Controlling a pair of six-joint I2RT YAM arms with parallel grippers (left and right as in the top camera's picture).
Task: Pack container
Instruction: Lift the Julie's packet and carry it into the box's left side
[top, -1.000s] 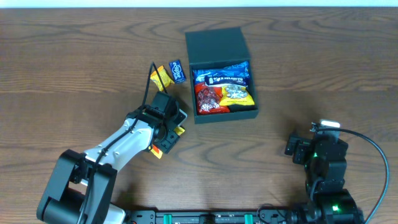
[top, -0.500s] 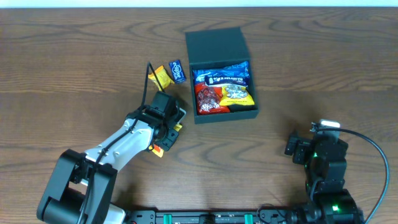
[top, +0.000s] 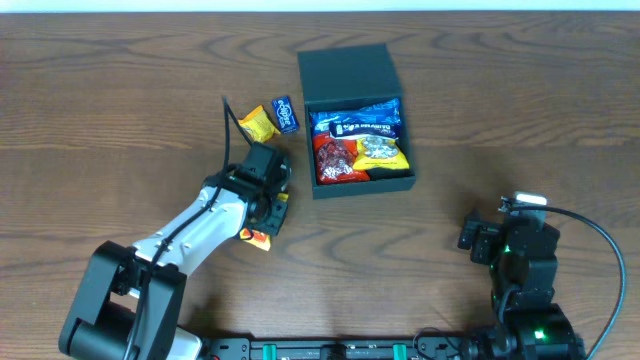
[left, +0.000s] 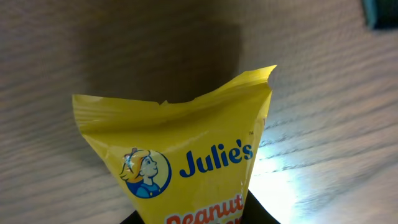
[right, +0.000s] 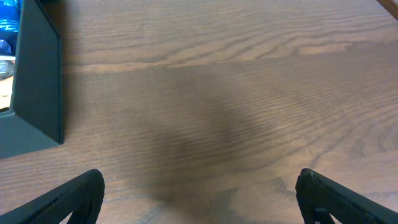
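On the table (top: 120, 70): brown wood grain, matte, with one soft glare patch in the left wrist view. It fills nearly every view. Of the room, only a pale strip shows beyond the far edge, behind the container.
Container (top: 347, 72): dark green box with its lid thrown back flat on the far side and its open tray on the near side. A blue, a red and a yellow packet lie inside, so it looks mostly full.
Left arm: comes in from the container's front-left. Its claw (top: 270, 212) sits just off the container's near-left corner, pinched tight on a yellow packet.
Right arm: well off the container's near-right side. Its claw (right: 199, 208) is spread wide over bare wood with nothing in it.
Yellow packet (left: 186, 162): a "Julie's" peanut snack, gripped at its lower end with the crimped top standing free.
Loose packets: an orange one (top: 257, 123) and a small blue one (top: 286, 113) lie just beside each other, close to the container's left side by the lid.
Step in hand: carrying the gripped packet into the tray, I'd judge.
Doing it well: lift straight up until the packet's hanging end clears the container's near-left wall, then swing across. Held at one end, it may droop and snag that wall. Let go low over the packets already in the tray.
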